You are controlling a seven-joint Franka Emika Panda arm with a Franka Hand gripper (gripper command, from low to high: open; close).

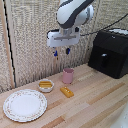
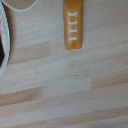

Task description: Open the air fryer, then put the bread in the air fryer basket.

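My gripper (image 1: 61, 51) hangs high above the table, open, its two blue-tipped fingers apart with nothing between them. It is well off to the exterior view's left of the black air fryer (image 1: 111, 50). The air fryer handle (image 1: 103, 61) juts from the front panel of the air fryer basket (image 1: 105, 64), which sits pushed in. The golden-orange bread (image 1: 66, 92) lies flat on the wood below the gripper. In the wrist view the bread (image 2: 71, 25) shows with small white marks; my fingers do not show there.
A pink cup (image 1: 68, 76) stands just behind the bread. A small round dish (image 1: 46, 86) holds a paler yellow piece. A large patterned plate (image 1: 25, 105) lies at the front of the exterior view's left, its rim (image 2: 2, 47) at the wrist view's edge. A woven screen stands behind the table.
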